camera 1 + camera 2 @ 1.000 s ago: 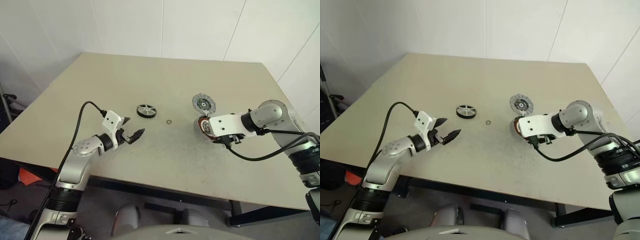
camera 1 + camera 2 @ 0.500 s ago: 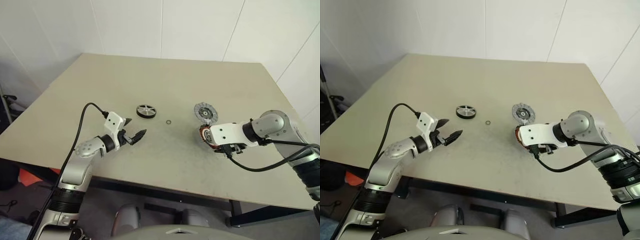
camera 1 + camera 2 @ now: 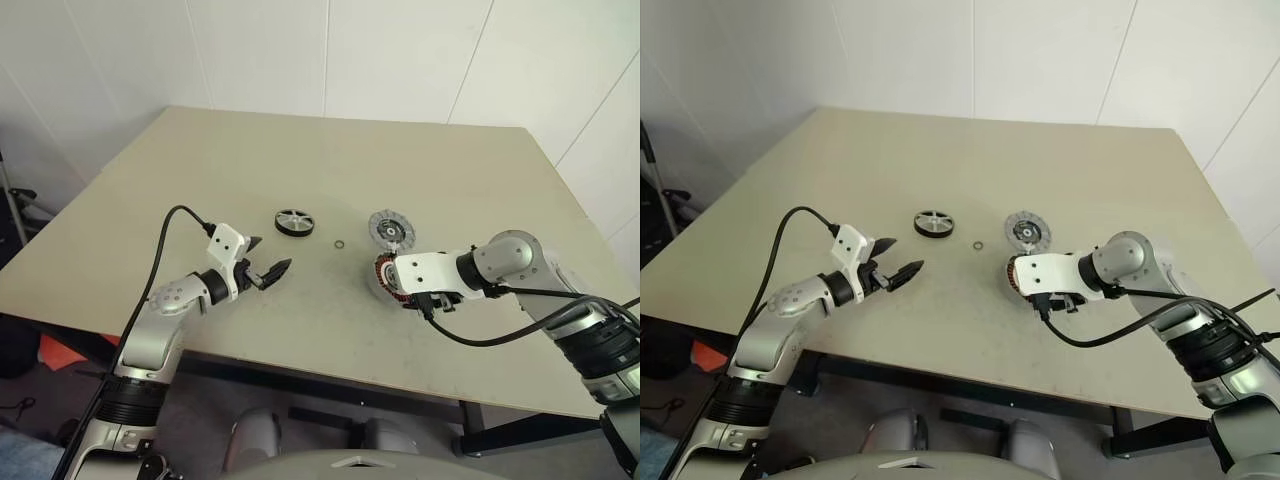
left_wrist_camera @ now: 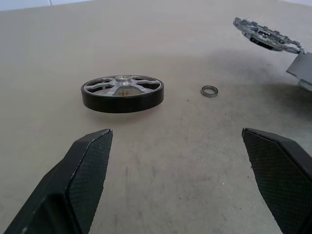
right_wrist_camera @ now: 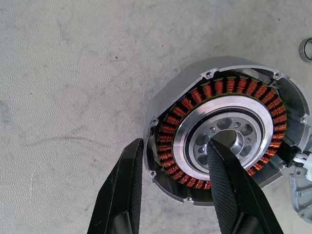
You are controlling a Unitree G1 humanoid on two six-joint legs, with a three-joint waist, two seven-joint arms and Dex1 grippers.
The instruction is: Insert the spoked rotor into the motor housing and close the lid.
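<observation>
The motor housing [image 5: 170, 117], a silver can with a ring of copper windings, is at table level right of centre [image 3: 382, 275]. My right gripper [image 5: 175, 146] is shut on its wall, one finger outside the rim and the other in the central hub. The grey ribbed lid [image 3: 390, 229] lies just behind the housing, close to it. Farther left, the black spoked rotor [image 3: 293, 221] lies flat on the table [image 3: 200, 160]. My left gripper [image 3: 272, 252] hovers open just short of the rotor [image 4: 122, 92], with nothing between its fingers.
A tiny metal ring [image 3: 339, 243] lies between the rotor and the lid, also seen from the left wrist [image 4: 209, 90]. Black cables trail from both wrists. The table's front edge runs close below both arms.
My right gripper has carried the housing left and nearer to the front edge. The lid has slid the same way with it. The left arm, rotor and ring have stayed put.
</observation>
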